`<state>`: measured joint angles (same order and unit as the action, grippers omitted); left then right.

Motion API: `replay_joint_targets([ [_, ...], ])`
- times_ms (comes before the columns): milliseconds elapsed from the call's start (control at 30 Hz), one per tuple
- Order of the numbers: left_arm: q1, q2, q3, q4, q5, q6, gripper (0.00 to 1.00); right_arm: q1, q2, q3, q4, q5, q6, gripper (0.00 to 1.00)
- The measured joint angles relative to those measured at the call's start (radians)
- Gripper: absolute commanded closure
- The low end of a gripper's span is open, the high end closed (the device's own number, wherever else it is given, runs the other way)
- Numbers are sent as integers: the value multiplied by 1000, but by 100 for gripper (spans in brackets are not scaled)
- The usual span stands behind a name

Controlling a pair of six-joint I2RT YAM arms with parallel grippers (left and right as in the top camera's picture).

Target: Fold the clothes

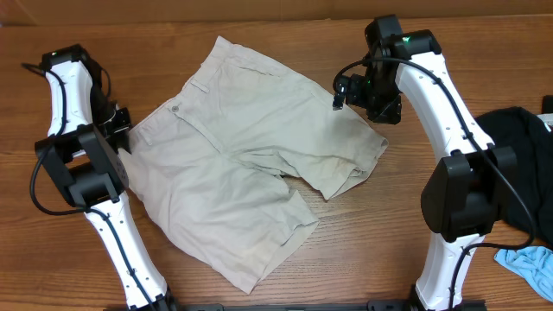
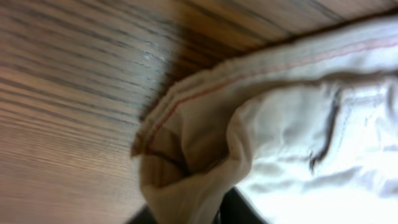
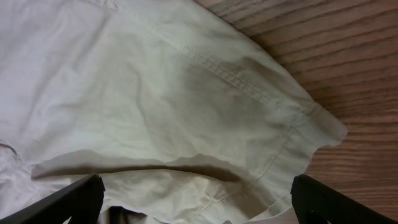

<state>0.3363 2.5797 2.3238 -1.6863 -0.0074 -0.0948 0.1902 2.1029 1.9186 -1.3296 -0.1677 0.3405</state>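
The beige shorts (image 1: 242,147) lie spread on the wooden table, waistband at the left, two legs toward the right and front. My left gripper (image 1: 121,138) is at the waistband's left end and is opening to let go of a bunched fold of the shorts (image 2: 199,180). My right gripper (image 1: 370,102) hovers open above the hem of the far leg; its two black fingertips (image 3: 199,202) stand wide apart over the cloth (image 3: 186,106), nothing between them.
A black garment (image 1: 518,164) lies at the right edge. A small light blue cloth (image 1: 531,263) lies at the front right. Bare wood (image 1: 363,242) shows in front of the shorts.
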Motion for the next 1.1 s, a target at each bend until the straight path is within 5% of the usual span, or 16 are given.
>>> replay_joint_targets([
  [200,-29,-170,-15,0,-14,22,0,0,-55,0,-31,-10,-1,0],
  [667,-115,-739,-13,4,15,25,0,83,-512,-47,-266,-10,23,0],
  [1100,-278,-790,-13,13,33,46,0,454,-559,-813,211,-17,187,11],
])
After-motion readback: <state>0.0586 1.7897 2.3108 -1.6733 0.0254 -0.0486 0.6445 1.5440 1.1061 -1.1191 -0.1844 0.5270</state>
